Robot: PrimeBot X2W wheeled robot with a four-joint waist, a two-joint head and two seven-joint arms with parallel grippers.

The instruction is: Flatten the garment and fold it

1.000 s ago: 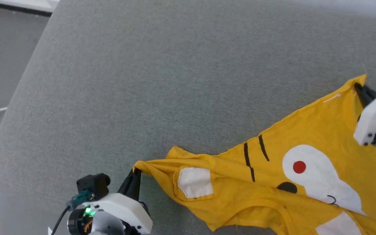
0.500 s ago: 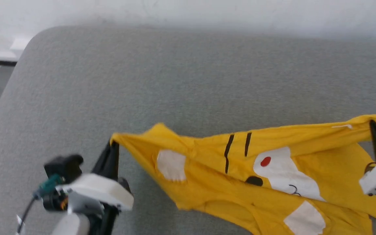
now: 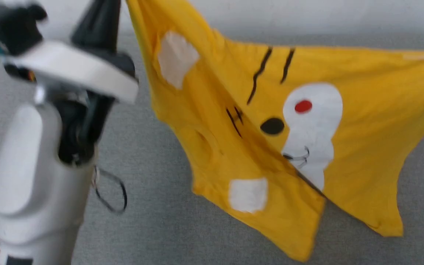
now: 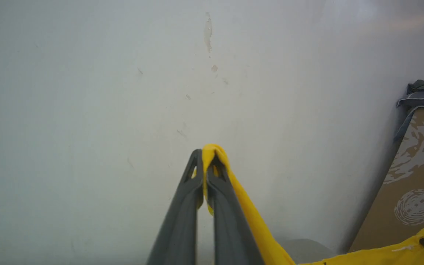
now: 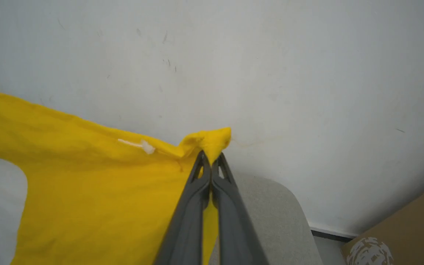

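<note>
On my left wrist feed the left gripper (image 4: 205,159) had its jaws pressed together on a bunched corner of the garment (image 3: 363,121), with yellow cloth poking out past the tips in front of a pale wall (image 4: 87,92). The right gripper (image 5: 211,159) was likewise pinched tight on the opposite corner, near a small white tag (image 5: 142,145). From the head camera I saw the shirt hanging spread between the two holds, printed side towards me, above the grey cushioned surface (image 3: 153,221). A red dot (image 3: 303,106) sat on a white patch (image 3: 311,121), with two black stripes (image 3: 271,68) above it. The top edge ran fairly taut and the lower part drooped in folds and points. That picture was motion-blurred, so I could not say whether the lowest tip touched the surface. A cardboard box (image 4: 410,191) stood at the right of the left wrist feed.
</note>
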